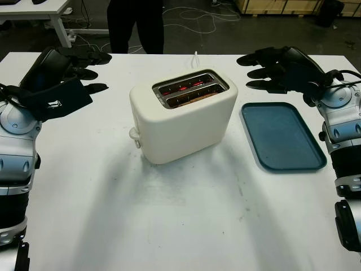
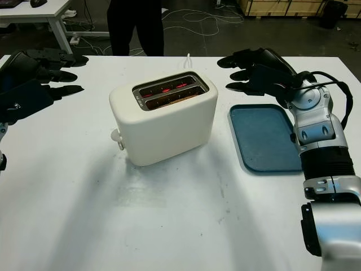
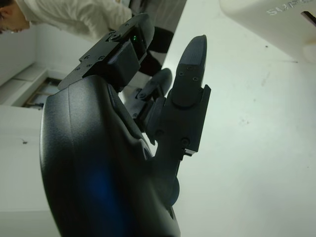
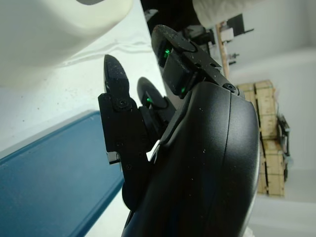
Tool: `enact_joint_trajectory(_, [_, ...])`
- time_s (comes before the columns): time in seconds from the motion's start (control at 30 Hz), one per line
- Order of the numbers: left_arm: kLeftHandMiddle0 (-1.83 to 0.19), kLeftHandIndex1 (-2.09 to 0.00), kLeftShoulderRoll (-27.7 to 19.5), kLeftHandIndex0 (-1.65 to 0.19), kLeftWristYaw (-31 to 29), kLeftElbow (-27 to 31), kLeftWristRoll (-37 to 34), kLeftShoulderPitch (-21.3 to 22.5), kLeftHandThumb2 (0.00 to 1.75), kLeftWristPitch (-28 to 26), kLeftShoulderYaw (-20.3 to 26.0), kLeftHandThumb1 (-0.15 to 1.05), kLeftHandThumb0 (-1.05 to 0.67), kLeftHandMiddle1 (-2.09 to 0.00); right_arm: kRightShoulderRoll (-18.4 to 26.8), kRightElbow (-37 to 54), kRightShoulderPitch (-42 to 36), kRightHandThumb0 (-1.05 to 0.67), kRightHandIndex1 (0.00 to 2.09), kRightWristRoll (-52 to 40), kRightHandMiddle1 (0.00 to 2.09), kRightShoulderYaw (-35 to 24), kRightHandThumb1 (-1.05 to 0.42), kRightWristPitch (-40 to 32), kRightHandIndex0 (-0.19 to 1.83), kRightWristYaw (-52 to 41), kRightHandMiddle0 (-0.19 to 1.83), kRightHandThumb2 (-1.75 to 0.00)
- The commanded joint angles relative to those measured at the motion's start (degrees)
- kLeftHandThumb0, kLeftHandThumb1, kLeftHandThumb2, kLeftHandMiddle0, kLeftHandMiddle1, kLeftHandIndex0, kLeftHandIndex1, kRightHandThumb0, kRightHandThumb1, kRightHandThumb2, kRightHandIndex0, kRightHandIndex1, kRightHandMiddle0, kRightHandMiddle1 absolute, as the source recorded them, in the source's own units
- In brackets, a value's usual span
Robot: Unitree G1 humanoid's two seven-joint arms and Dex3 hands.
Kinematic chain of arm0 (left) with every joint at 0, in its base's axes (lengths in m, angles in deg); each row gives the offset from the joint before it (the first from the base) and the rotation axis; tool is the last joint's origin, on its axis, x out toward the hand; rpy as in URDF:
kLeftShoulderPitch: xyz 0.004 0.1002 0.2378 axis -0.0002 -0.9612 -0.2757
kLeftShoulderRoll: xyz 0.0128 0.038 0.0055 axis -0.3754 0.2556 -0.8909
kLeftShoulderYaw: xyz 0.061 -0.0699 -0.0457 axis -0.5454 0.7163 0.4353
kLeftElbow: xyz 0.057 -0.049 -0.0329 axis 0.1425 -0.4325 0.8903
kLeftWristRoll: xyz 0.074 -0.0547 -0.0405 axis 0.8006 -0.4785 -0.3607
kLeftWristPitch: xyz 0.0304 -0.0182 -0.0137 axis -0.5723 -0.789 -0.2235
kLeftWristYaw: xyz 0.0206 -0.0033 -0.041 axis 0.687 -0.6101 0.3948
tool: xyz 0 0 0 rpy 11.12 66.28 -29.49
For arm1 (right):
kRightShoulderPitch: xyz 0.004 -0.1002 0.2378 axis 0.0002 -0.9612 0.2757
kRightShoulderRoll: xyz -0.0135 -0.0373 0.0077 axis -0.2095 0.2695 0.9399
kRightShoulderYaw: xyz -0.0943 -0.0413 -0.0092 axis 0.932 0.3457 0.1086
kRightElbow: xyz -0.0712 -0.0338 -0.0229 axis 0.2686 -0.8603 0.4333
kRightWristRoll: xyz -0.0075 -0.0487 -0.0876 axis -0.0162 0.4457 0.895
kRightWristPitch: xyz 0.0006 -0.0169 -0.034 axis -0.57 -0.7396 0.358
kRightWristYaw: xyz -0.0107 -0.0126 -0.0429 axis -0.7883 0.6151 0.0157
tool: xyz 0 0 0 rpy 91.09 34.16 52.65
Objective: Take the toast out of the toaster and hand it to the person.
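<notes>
Dark floor (image 1: 271,28) beyond the white worktop (image 1: 169,226). White cables (image 1: 197,14) at 12 o'clock; white desk (image 1: 34,11) at 11 o'clock; wooden crates (image 1: 276,5) at 1 o'clock.

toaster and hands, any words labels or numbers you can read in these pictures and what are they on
Toaster: raised lettering on its side in the left wrist view, cut off by the picture's edge; it seems to begin "SU", the rest unreadable.
Left hand: a small pale mark on its black shell, too small to read.
Nothing else legible.

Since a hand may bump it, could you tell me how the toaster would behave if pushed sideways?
The toaster looks boxy and broad-based, so it would probably slide on the smooth white table rather than tip. Its slots glow red, so it is likely hot.
</notes>
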Motion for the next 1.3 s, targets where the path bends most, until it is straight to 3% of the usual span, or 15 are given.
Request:
enact_joint_trajectory(0.0, [-0.74,-0.01,-0.1,-0.71,0.2,0.4,0.1,0.0,0.01,0.1,0.2,0.92,-0.34,-0.21,-0.4,0.1,-0.3,-0.21,0.02,0.4,0.01,0.4,-0.92,0.7,0.74,0.4,0.66,-0.10])
enact_joint_trajectory(1.27, [-0.72,-0.01,0.8,-0.73,0.3,-0.1,-0.3,-0.2,0.00,0.7,0.2,0.91,-0.32,-0.26,-0.1,-1.2,-0.1,-0.22,0.01,0.9,0.00,0.8,-0.92,2.2,0.75,0.5,0.67,-0.10])
